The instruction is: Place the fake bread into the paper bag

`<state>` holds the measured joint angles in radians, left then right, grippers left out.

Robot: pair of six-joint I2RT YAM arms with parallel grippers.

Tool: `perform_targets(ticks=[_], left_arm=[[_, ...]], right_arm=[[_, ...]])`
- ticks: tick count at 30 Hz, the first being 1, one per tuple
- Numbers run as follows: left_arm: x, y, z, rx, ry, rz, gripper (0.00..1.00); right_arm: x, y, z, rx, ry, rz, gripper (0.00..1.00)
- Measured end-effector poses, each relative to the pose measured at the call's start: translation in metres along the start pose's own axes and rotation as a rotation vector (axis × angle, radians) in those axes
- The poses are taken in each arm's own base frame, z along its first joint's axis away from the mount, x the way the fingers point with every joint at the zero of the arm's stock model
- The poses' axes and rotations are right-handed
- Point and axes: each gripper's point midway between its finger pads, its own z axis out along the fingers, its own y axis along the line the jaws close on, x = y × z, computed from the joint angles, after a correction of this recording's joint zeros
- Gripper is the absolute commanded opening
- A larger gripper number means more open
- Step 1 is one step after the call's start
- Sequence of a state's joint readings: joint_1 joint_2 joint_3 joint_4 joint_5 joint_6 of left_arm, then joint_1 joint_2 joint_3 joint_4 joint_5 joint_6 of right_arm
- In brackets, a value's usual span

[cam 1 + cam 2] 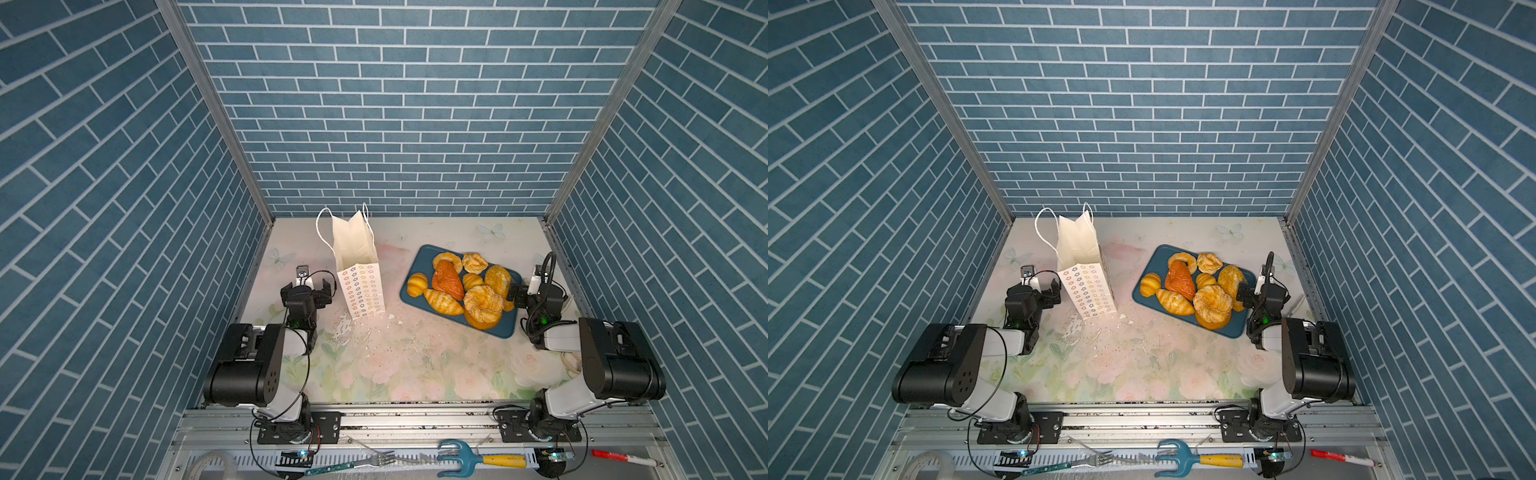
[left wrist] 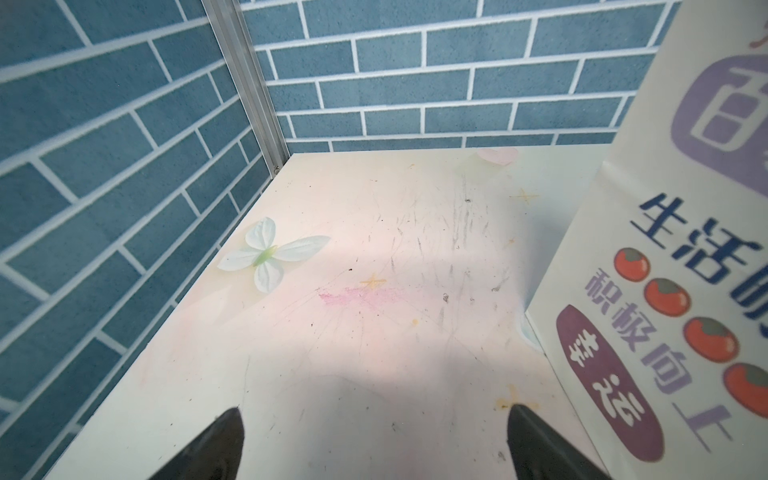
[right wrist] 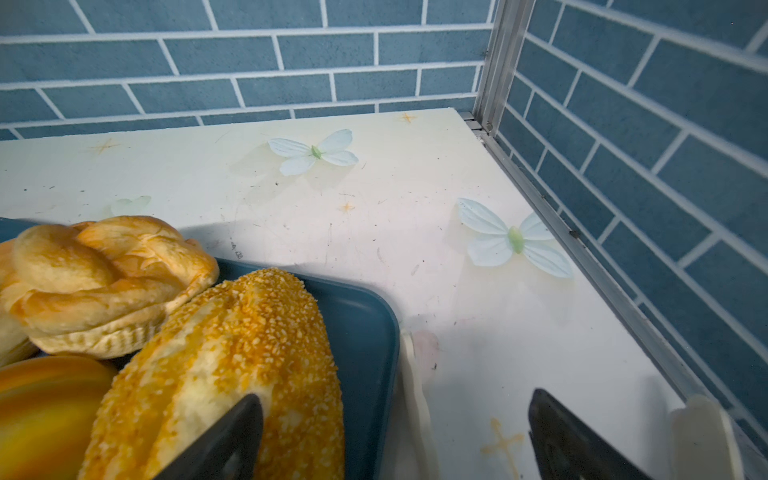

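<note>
Both grippers are spread wide and empty. The right gripper [image 1: 514,293] sits at the tray's [image 1: 503,328] edge, one finger over a crumbed bun [image 3: 232,345]. About nine pieces of fake bread [image 1: 447,281] are piled on the one blue tray. The left gripper [image 1: 314,284] sits just beside the single upright paper bag [image 1: 360,291]. The table [image 1: 415,365] is floral and the walls [image 1: 395,104] are blue brick.

A pale flower-printed tabletop [image 1: 415,365] carries a tall white paper bag [image 1: 360,291], upright. A dark blue rectangular tray [image 1: 505,329] lies apart to its right, small white scraps [image 1: 395,319] between them.
</note>
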<state>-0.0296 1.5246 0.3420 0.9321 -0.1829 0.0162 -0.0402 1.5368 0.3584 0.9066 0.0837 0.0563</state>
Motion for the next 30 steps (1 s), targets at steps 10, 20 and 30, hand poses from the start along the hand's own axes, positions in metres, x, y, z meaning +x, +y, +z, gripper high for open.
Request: perform_targets(ticks=[10, 20, 30], left_arm=[[-0.029, 0.012, -0.02, -0.043, -0.04, -0.019, 1.0], [-0.175, 0.029, -0.098, -0.013, -0.194, -0.137, 1.0], [-0.271, 0.005, -0.15, 0.205, -0.117, -0.162, 0.95]], right_arm=[[-0.052, -0.007, -0.038, 0.026, -0.1, 0.008, 0.99], [-0.182, -0.006, -0.094, 0.012, -0.136, 0.045, 0.86], [-0.228, 0.097, -0.127, -0.309, 0.028, -0.025, 0.76]])
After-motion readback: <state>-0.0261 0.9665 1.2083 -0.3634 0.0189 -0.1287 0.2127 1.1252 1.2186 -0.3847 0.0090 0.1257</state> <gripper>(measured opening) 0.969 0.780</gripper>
